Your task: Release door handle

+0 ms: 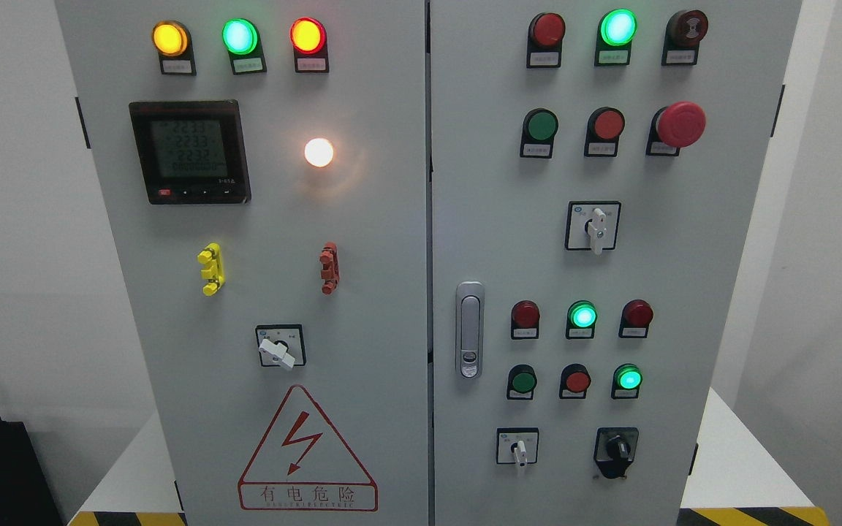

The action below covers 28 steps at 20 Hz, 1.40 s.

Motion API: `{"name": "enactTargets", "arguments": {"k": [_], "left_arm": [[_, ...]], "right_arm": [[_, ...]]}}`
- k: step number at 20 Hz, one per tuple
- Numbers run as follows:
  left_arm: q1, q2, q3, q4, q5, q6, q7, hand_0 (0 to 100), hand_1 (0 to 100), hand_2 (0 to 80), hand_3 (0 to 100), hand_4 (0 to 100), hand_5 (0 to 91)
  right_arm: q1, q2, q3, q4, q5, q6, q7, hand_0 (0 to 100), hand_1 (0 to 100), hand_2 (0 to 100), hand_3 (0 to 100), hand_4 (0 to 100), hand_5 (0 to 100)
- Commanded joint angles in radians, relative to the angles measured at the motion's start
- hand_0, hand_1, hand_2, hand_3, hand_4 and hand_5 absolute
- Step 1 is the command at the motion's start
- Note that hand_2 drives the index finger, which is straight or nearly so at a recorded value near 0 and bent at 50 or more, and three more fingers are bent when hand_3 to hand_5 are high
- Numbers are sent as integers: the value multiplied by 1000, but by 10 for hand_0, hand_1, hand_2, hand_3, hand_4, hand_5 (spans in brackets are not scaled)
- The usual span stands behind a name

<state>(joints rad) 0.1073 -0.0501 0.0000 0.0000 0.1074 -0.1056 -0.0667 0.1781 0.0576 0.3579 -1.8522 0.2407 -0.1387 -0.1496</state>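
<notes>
1. head view: neither robot hand shows anywhere, so whether their fingers are released or clenched cannot be told; nothing touches the slim silver metal door handle [469,330].
2. risk, as a judgement: the release has not begun, and an unseen arm coming in low could brush the white rotary switch [517,447] near the handle and turn it.
3. the handle sits upright in its recessed plate on the left edge of the right grey cabinet door [684,256], flush against the panel, with a small lock at its lower end, just right of the seam between the doors.
</notes>
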Motion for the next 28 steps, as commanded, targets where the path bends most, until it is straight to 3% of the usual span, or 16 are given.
{"name": "enactTargets", "arguments": {"k": [1,12,14,15,16,17,18,19,21,22,24,26,28], "left_arm": [[0,-1,-14,20,0,0,-1,120,389,0,0,0,0],[0,-1,-14,20,0,0,-1,120,389,0,0,0,0],[0,0,-14,20,0,0,-1,120,389,0,0,0,0],[0,-1,-14,20,0,0,-1,120,389,0,0,0,0],[0,1,-14,20,0,0,-1,120,389,0,0,0,0],[0,0,-14,20,0,0,-1,120,389,0,0,0,0],[0,-1,-15,20,0,0,-1,120,389,0,0,0,0],[0,-1,-14,20,0,0,-1,120,389,0,0,0,0],[0,-1,-14,20,0,0,-1,120,389,0,0,0,0],[0,-1,-14,20,0,0,-1,120,389,0,0,0,0],[0,-1,-14,20,0,0,-1,120,389,0,0,0,0],[0,0,-14,20,0,0,-1,120,389,0,0,0,0],[0,-1,-14,20,0,0,-1,120,389,0,0,0,0]], "right_arm": [[-44,-4,-14,-1,-58,5,2,435,89,0,0,0,0],[-48,-4,-48,-1,-35,25,-4,418,86,0,0,0,0],[-45,-2,-48,-4,87,19,-20,415,97,0,5,0,0],[-45,-2,-48,-4,171,19,-51,407,109,0,17,0,0],[-45,-1,-47,-4,254,18,-82,404,118,0,74,80,0],[-46,-1,-42,-4,319,19,-97,394,145,0,221,229,87],[-49,5,-36,-4,359,19,-100,392,171,0,344,296,160],[-51,22,-33,-5,396,18,-105,398,183,0,407,329,208],[-64,62,-33,-7,494,19,-177,402,194,0,476,368,256],[-84,65,-37,-4,555,19,-197,406,189,0,515,395,276],[-103,65,-37,2,641,21,-202,420,177,0,597,450,340],[-132,67,-45,14,731,21,-202,429,168,0,765,599,492],[-150,67,-57,22,842,25,-202,424,166,0,842,673,566]]}}
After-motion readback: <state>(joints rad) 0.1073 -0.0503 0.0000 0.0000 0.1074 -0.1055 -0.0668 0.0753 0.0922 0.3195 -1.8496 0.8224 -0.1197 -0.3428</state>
